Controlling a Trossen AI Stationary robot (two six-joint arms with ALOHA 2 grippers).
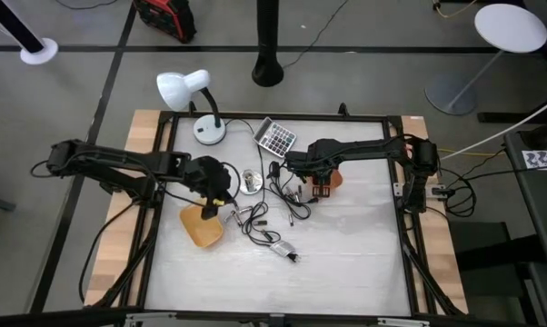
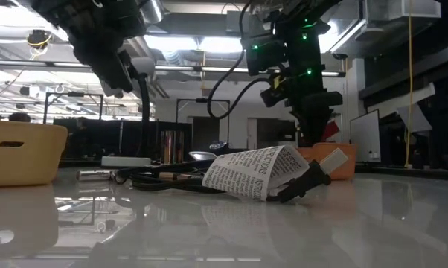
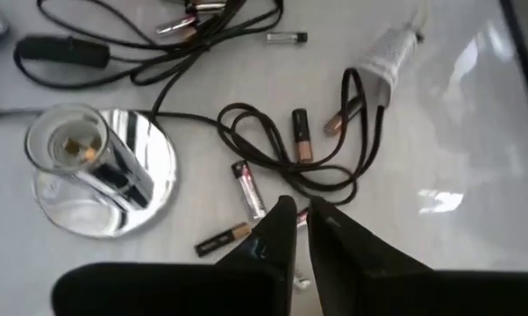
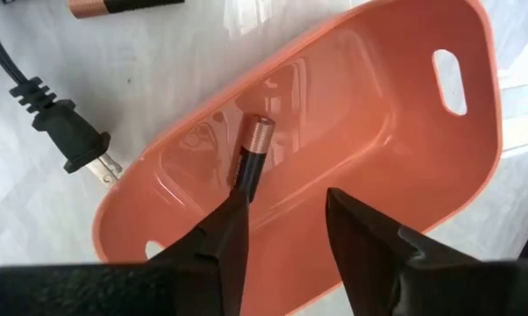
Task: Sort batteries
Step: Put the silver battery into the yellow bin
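Dark tapered right pincer [image 4: 286, 233] above glossy salmon tray [image 4: 404, 105], copper-capped battery [image 4: 249, 160].

- Our left gripper [image 3: 301, 218]: fingers pinched together, pointing down, wrist well above the table's left-centre; arm reaches in from the left edge.
- Our right gripper [image 4: 286, 219]: fingers spread apart, aimed down; arm stretched inward from the right.

A battery [image 4: 251, 151] lies inside the orange bin [image 4: 404, 132], beneath the spread right claw [image 4: 286, 233].
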